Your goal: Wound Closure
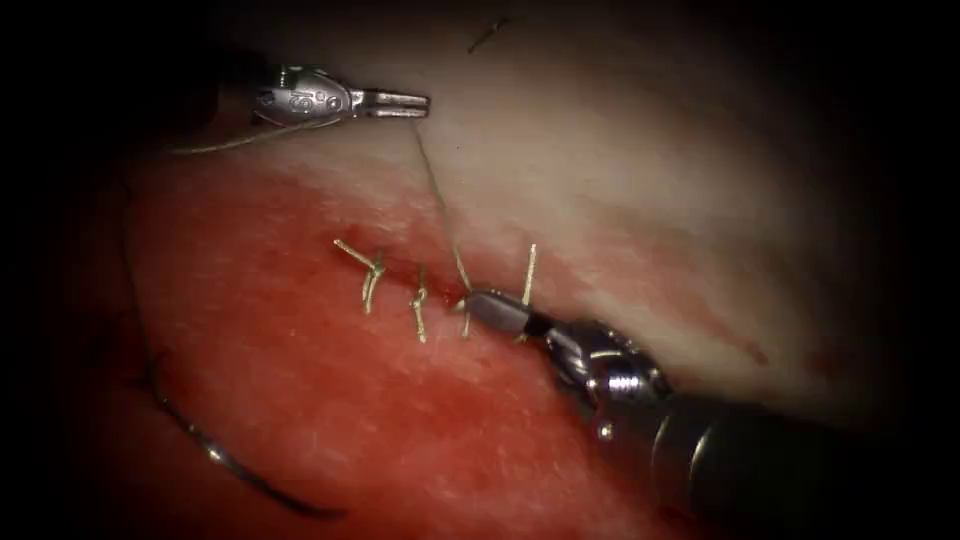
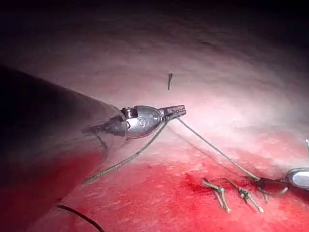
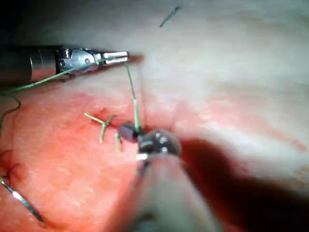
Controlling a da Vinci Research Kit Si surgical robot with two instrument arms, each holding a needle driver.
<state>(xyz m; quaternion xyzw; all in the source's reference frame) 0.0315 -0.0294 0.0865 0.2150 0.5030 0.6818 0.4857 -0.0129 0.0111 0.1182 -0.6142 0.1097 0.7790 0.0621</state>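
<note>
Left tool (image 1: 415, 103) jaws pinch the thread (image 1: 436, 190) taut above the cut (image 1: 400, 270); right tool (image 1: 478, 305) jaws pressed together at the knot; needle (image 1: 240, 465) lies free lower left; keep tension even, I judge.

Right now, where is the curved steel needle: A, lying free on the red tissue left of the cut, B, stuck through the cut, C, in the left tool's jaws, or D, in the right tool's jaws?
A: the curved steel needle lies on the red tissue, apart from both tools.
</note>
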